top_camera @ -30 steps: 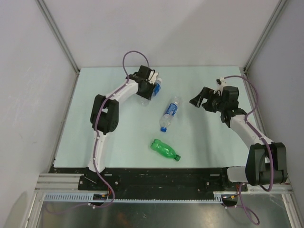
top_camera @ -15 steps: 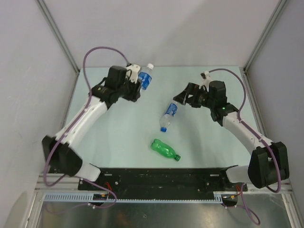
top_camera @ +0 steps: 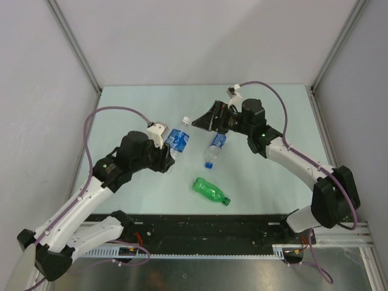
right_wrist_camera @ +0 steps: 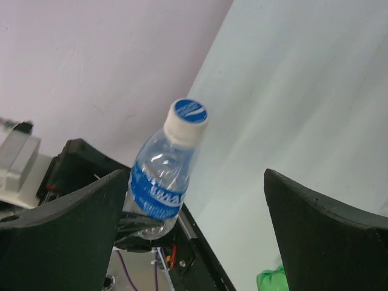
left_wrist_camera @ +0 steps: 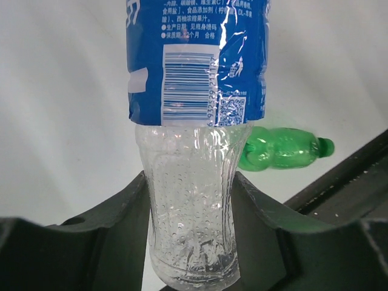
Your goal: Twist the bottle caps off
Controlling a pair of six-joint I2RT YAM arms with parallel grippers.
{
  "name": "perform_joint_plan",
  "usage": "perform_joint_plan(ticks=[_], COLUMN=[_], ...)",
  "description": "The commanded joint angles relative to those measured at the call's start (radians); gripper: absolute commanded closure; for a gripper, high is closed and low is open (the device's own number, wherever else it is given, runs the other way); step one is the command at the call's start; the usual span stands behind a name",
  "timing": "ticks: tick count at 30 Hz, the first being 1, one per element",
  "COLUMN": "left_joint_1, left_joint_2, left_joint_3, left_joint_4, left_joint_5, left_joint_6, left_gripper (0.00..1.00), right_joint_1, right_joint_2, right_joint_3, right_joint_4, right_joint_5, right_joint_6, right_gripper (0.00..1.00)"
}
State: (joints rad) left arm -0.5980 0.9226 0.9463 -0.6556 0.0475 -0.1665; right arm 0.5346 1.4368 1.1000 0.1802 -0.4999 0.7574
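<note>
Blue label, clear ribbed plastic, white screw cap with a blue top: that small drink bottle (left_wrist_camera: 191,200) is clamped in the left fingers (left_wrist_camera: 118,224), which pinch its lower body just below the label, one on each side. It is held up over the left-centre of the pale green worktop (top_camera: 121,115), tilted so that the round cap (right_wrist_camera: 187,118) points toward the right arm (a sensible way to present it, since the base is then braced against twisting). The right fingers (right_wrist_camera: 66,236) are spread wide with nothing between them. They are lined up on the cap from the far right but do not touch it. Closing on the cap and turning it looks like the step in hand.

A second clear blue-labelled bottle (top_camera: 216,145) lies on the worktop just near of the right fingers, its blue cap (top_camera: 208,163) toward the near edge. The all-green plastic bottle (top_camera: 209,190) lies nearer again, its green cap (top_camera: 227,202) pointing right. Both caps appear to be on, so by my judgement none of the three is undone yet.
</note>
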Motion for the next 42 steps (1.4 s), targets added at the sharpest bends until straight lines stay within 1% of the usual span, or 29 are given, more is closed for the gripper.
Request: perform_joint_plan(ticks=[1,3,4,12,15,17,18,19,21,22,25,27,28,31,39,42], left_joint_1=[-0.044,-0.062,-0.069,-0.087,-0.090,-0.093,-0.095,-0.096,-0.097,-0.097,-0.097,-0.097,-0.097,-0.097,-0.092,-0.076], left_joint_2=[-0.054,-0.062,-0.064,-0.041,-0.034,-0.035,-0.036,-0.040,-0.048,-0.053,-0.067,-0.073,-0.075,-0.082,-0.124,-0.118], left_joint_3=[-0.044,-0.054,-0.057,-0.046,-0.043,-0.044,-0.046,-0.050,-0.058,-0.062,-0.068,-0.064,-0.057,-0.025,0.072,0.094], left_joint_4=[0.055,0.063,0.065,0.080,0.085,0.088,0.090,0.091,0.095,0.096,0.100,0.102,0.104,0.115,0.176,0.195], left_joint_5=[-0.005,-0.013,-0.020,-0.030,-0.035,-0.038,-0.041,-0.042,-0.043,-0.043,-0.059,-0.072,-0.071,-0.045,0.014,0.093], left_joint_6=[-0.096,-0.104,-0.107,-0.097,-0.090,-0.087,-0.086,-0.086,-0.087,-0.087,-0.094,-0.103,-0.108,-0.126,-0.165,-0.168], left_gripper=[0.49,0.49,0.49,0.48,0.48,0.47,0.47,0.46,0.42,0.37,0.21,0.07,0.04,0.01,0.01,0.01], right_joint_1=[0.038,0.051,0.055,0.077,0.080,0.080,0.080,0.080,0.080,0.080,0.079,0.079,0.079,0.077,0.067,0.060], right_joint_2=[0.061,0.088,0.103,0.189,0.200,0.202,0.201,0.199,0.196,0.193,0.184,0.172,0.164,0.134,0.009,-0.044], right_joint_3=[0.051,0.064,0.070,0.086,0.087,0.087,0.087,0.087,0.087,0.088,0.087,0.086,0.086,0.086,0.086,0.087], right_joint_4=[0.084,0.104,0.115,0.215,0.234,0.248,0.254,0.259,0.263,0.263,0.260,0.253,0.249,0.224,0.128,0.095], right_joint_5=[-0.016,-0.019,-0.025,-0.105,-0.117,-0.126,-0.130,-0.132,-0.136,-0.138,-0.143,-0.145,-0.146,-0.144,-0.133,-0.138], right_joint_6=[0.075,0.090,0.098,0.179,0.189,0.193,0.191,0.189,0.181,0.177,0.162,0.146,0.135,0.085,-0.050,-0.091], right_gripper=[0.01,0.02,0.05,0.40,0.67,0.88,0.94,0.97,0.99,1.00,1.00,1.00,1.00,1.00,1.00,1.00])
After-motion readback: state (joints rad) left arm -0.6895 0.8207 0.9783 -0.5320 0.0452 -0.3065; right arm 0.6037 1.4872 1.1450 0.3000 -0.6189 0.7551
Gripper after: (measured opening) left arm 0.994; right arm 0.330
